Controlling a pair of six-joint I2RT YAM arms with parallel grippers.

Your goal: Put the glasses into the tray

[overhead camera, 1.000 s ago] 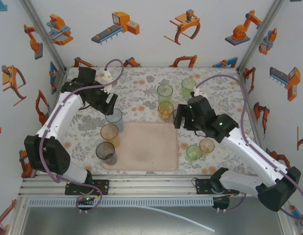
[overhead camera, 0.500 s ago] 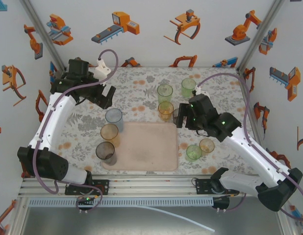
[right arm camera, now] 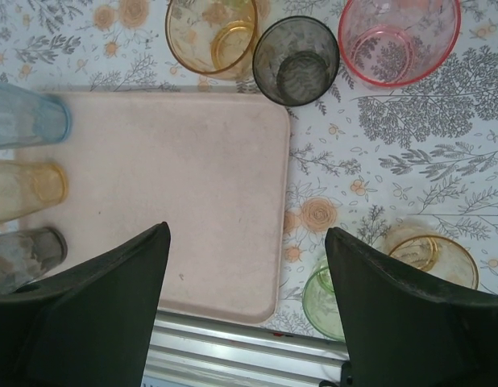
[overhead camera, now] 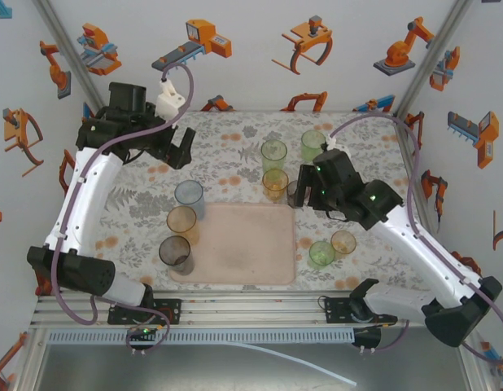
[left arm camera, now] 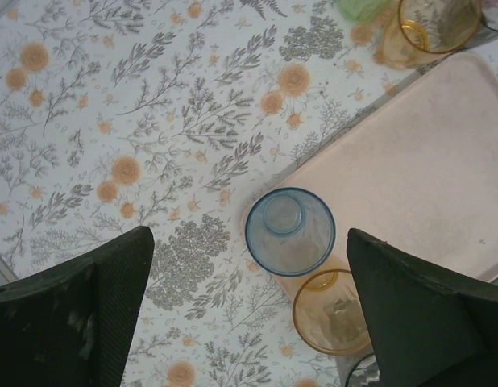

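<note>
Hovering beyond the tray point(overhead camera: 243, 244)'s far-left corner, the left hand point(overhead camera: 180, 153) gapes wide, empty; the right hand point(overhead camera: 299, 198), likewise spread and empty, hangs over its far-right corner; a blue tumbler point(overhead camera: 189, 195), an orange tumbler point(overhead camera: 182, 221) and a grey tumbler point(overhead camera: 175, 252) line its left edge.

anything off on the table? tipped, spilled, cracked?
Nothing stands out. Every glass in view stands upright, no spill or damage visible. The blue glass, orange glass and grey glass crowd the left edge of the tray; the rest stand on the floral cloth.
</note>
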